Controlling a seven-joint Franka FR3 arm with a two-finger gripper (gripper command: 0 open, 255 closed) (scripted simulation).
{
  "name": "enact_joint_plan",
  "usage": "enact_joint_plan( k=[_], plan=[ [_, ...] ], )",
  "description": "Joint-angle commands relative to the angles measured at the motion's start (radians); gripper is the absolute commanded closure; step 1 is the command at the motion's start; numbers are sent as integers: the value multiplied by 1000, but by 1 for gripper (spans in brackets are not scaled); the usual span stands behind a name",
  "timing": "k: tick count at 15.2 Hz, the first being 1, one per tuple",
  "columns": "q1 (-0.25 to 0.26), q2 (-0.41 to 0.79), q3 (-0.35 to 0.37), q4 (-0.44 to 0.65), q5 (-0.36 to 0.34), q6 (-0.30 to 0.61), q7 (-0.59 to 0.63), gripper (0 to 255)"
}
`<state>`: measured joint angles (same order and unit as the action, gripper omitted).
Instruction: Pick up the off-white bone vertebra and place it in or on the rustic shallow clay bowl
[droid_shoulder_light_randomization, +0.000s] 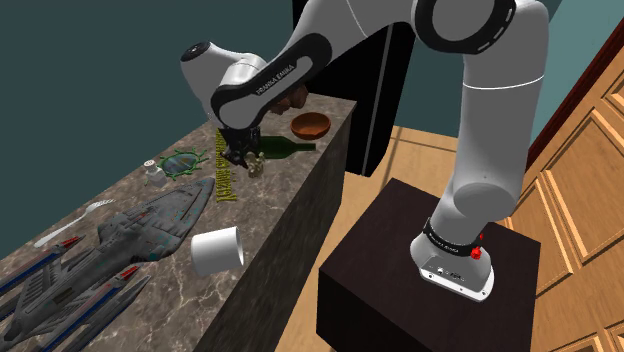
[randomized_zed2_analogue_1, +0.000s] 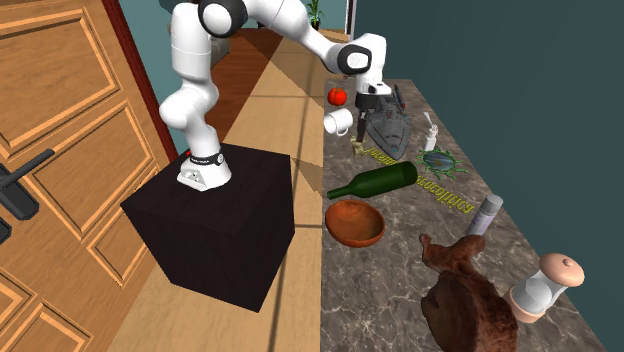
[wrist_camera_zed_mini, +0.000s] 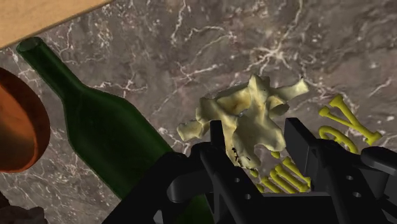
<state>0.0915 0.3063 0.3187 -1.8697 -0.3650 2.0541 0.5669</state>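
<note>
The off-white bone vertebra (wrist_camera_zed_mini: 245, 111) sits between my two black fingers just above the marble counter (wrist_camera_zed_mini: 191, 44); the gripper (wrist_camera_zed_mini: 257, 133) is shut on its lower part. In the shoulder view the gripper (droid_shoulder_light_randomization: 239, 153) hangs low over the counter with the vertebra (droid_shoulder_light_randomization: 256, 166) at its tips. The second exterior view has the gripper (randomized_zed2_analogue_1: 362, 138) and the vertebra (randomized_zed2_analogue_1: 358, 149) near the counter's left edge. The reddish-brown clay bowl (droid_shoulder_light_randomization: 311, 124) (randomized_zed2_analogue_1: 354, 221) (wrist_camera_zed_mini: 18, 121) stands beyond the green bottle, apart from the gripper.
A green bottle (droid_shoulder_light_randomization: 290, 150) (randomized_zed2_analogue_1: 375, 181) (wrist_camera_zed_mini: 102, 133) lies between gripper and bowl. Yellow letters (droid_shoulder_light_randomization: 226, 180) (wrist_camera_zed_mini: 347, 121), a spaceship model (droid_shoulder_light_randomization: 110, 245), a white mug (droid_shoulder_light_randomization: 218, 250), a green beetle figure (randomized_zed2_analogue_1: 437, 160), a red apple (randomized_zed2_analogue_1: 337, 95) and a brown figure (randomized_zed2_analogue_1: 465, 300) share the counter.
</note>
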Motion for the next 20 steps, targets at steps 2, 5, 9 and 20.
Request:
enact_joint_plan(
  k=[2, 5, 9, 20],
  plan=[
    [-2, -18, 3, 19, 12, -33, -15, 255],
    [-3, -34, 6, 37, 22, -66, -27, 255],
    [-4, -54, 10, 65, 35, -111, -43, 255],
    [-35, -109, -1, 109, 62, -191, -118, 255]
  ],
)
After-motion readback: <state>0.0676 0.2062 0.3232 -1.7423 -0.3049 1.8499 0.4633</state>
